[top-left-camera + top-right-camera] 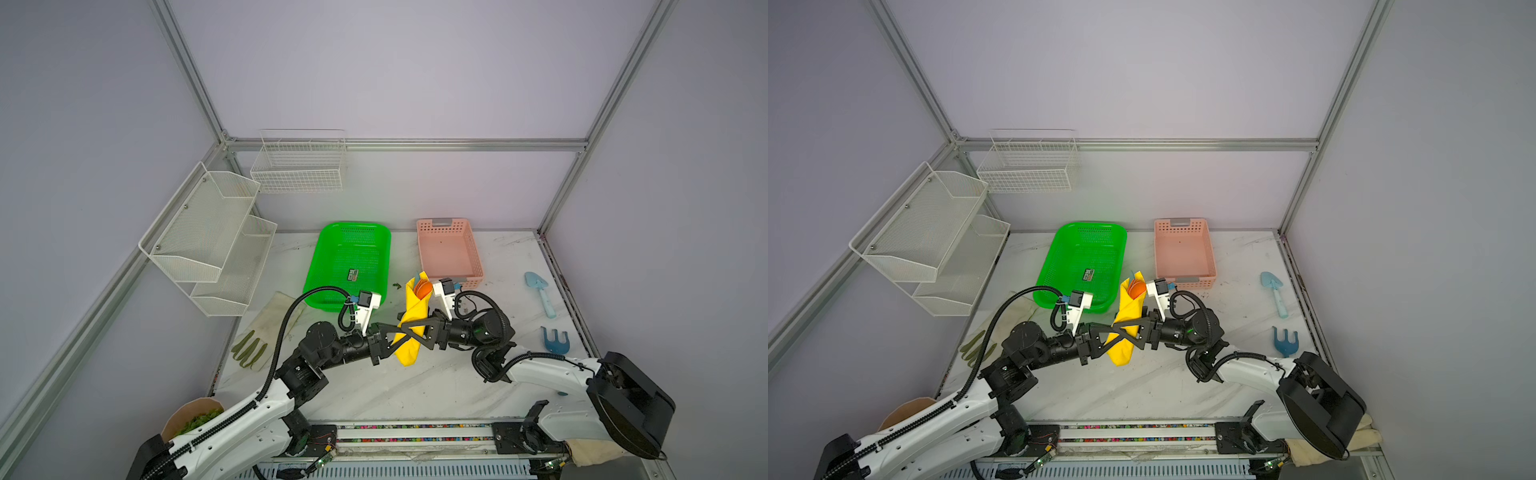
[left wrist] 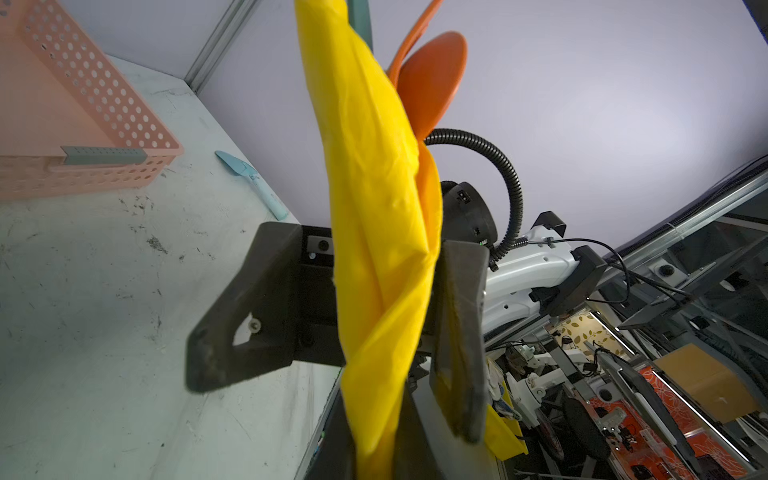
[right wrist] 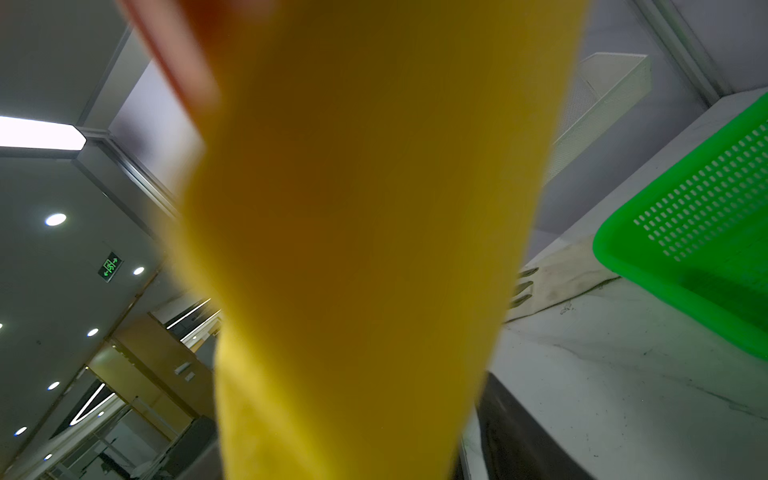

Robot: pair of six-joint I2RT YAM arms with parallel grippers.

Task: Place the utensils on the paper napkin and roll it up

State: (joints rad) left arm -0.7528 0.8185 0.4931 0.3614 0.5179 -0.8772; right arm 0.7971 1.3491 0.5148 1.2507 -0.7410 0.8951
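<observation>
Paper napkin (image 1: 415, 309) wrapped round utensils (image 1: 424, 288), left pincer (image 1: 401, 334) clamping it

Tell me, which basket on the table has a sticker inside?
The green basket; a small dark label sits on its floor. The pink basket shows none.

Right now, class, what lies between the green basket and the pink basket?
In both top views, the top of the lifted, rolled napkin, orange spoon poking out; farther back, bare table.
</observation>
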